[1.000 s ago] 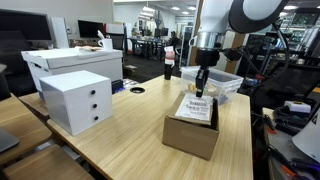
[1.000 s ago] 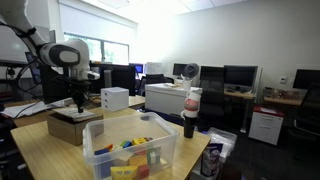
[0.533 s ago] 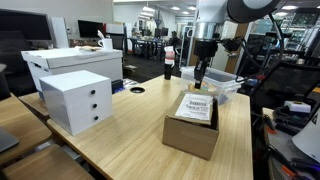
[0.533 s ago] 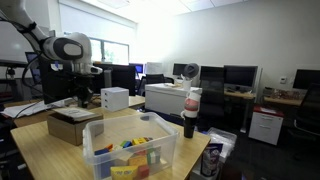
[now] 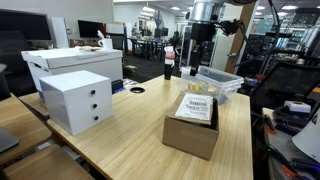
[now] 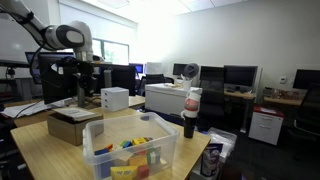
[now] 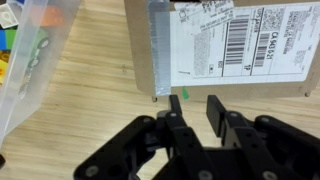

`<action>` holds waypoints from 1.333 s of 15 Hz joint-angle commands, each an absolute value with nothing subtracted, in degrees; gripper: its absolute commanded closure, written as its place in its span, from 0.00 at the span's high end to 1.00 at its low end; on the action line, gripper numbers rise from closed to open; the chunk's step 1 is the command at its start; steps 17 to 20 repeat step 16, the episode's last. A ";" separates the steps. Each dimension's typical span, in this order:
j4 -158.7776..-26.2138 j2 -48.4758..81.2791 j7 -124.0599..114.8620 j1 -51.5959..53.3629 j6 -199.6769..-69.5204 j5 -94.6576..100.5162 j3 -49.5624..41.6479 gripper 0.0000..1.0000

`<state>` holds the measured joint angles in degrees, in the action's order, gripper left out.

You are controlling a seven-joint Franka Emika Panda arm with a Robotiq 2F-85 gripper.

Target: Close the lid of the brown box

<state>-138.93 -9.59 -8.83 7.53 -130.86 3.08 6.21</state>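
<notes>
The brown box (image 5: 190, 138) stands on the wooden table near its front edge; it also shows in an exterior view (image 6: 70, 127). Its lid (image 5: 197, 108) is tilted up on top with the white label showing. In the wrist view the lid (image 7: 230, 45) and its label fill the upper right. My gripper (image 5: 195, 68) hangs well above and behind the box, touching nothing; it also shows in an exterior view (image 6: 80, 98). In the wrist view my gripper's fingers (image 7: 196, 105) stand close together with a narrow gap and hold nothing.
A white drawer unit (image 5: 78, 98) and a large white box (image 5: 70, 62) stand across the table from the box. A clear plastic bin (image 5: 218, 82) with coloured items (image 6: 130, 150) sits behind it. A dark bottle (image 6: 190, 118) stands nearby.
My gripper has risen from just above the lid to well above the box and moved back toward the plastic bin. The lid stays tilted up.
</notes>
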 commanded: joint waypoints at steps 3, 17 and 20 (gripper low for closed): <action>-135.26 -14.39 -9.76 6.36 -120.66 3.44 6.59 0.77; -133.70 -17.35 -8.70 6.22 -118.77 2.26 6.38 1.00; -133.70 -17.35 -8.70 6.22 -118.77 2.26 6.38 1.00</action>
